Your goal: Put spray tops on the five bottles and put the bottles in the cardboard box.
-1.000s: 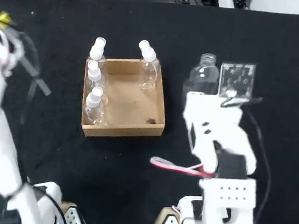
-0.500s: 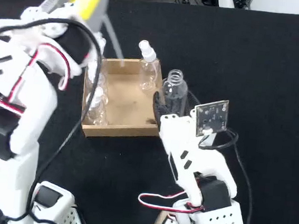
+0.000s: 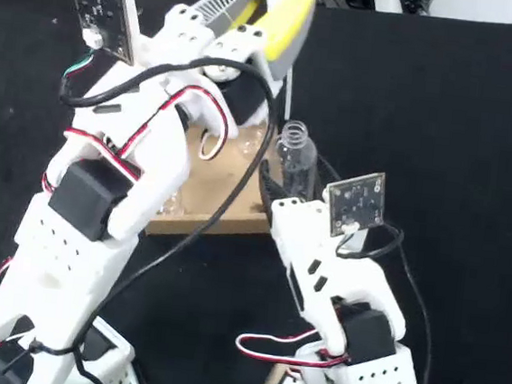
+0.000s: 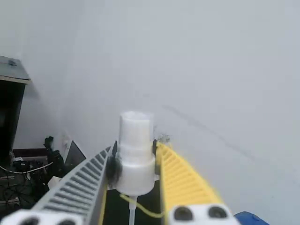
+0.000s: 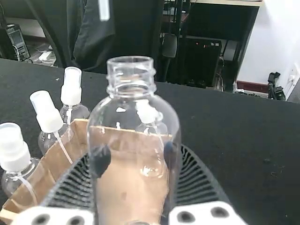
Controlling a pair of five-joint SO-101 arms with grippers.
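Step in hand, as I judge it: capping the fifth and last bottle.

- Right pincer (image 5: 134, 159) is clamped on the clear plastic bottle with the open threaded neck (image 5: 136, 112). It holds the bottle upright above the black counter (image 3: 446, 101), just beside the near right corner of the shallow brown cardboard box (image 3: 217, 222).
- Left pincer (image 4: 135, 161), one grey and one yellow finger, is clenched on the white spray top (image 4: 136, 140) with the nozzle end up. Its thin dip tube (image 3: 287, 100) hangs down.
- The other clear bottles with white spray tops (image 5: 44, 117) stand in the box. I count three along one side and a fourth seen through the held bottle.

Next move, my read: thread the tube tip into the open neck and lower the top straight down until it seats on the threads. The right arm has to keep the bottle steady while this happens. The tube is thin and the neck narrow, so a small sideways error would put it outside the rim. After that the bottle goes into the box.

What each view gives me:
- The high view sets tube and neck together, the tube end close above the mouth. There, though, the left arm covers much of the box.
- The right wrist view gives the open mouth and the capped bottles.
- The left wrist view looks up at a pale wall. It confirms the hold on the top but tells me nothing about alignment.
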